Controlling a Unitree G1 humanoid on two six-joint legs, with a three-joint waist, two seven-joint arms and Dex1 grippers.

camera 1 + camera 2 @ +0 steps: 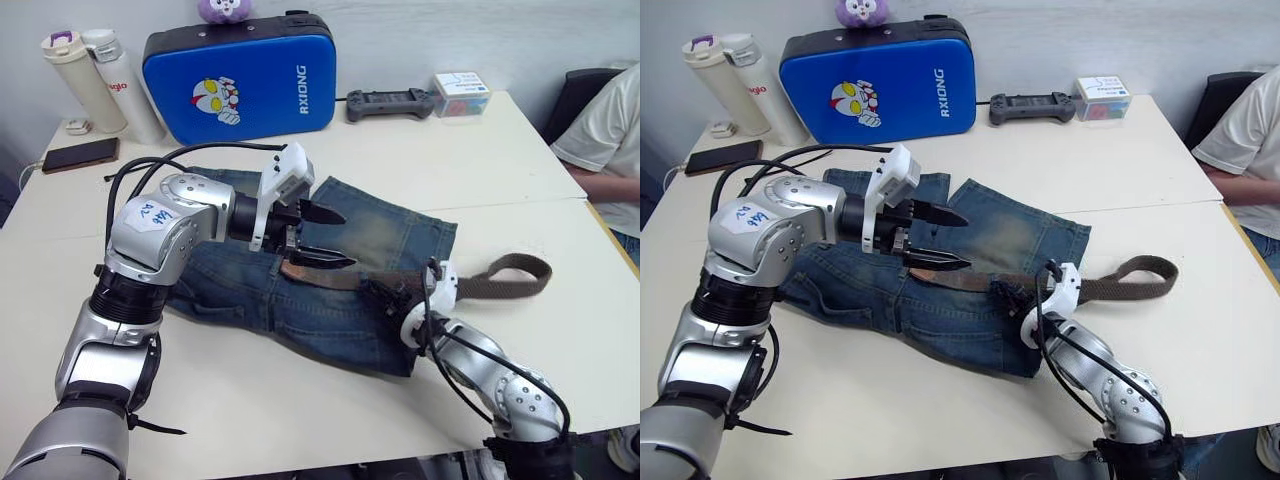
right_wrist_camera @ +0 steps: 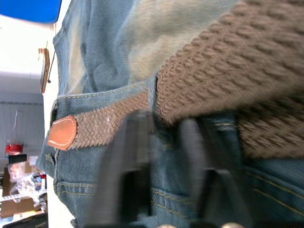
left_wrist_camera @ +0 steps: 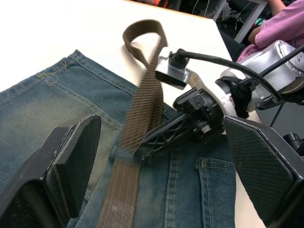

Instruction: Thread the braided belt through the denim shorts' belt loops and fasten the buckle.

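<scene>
Braided belt (image 1: 330,277) lies along the waistband of the denim shorts (image 1: 300,300), spread flat on the white table (image 1: 300,400), and the likeliest failure, I judge, is the weave snagging or bunching at a belt loop (image 2: 153,97) as it is drawn along. Nearest, the right gripper (image 1: 385,292) sits low on the waistband with its jaws part open, touching denim just beside the strap (gripping nothing that I can see). Farther back the left gripper (image 1: 322,238) hovers spread wide over the tan end (image 2: 61,131), while the belt's free tail loops onto the table well past the shorts.

Braided belt (image 3: 142,107) – coarse weave; denim shorts (image 1: 375,235) – faded.
</scene>
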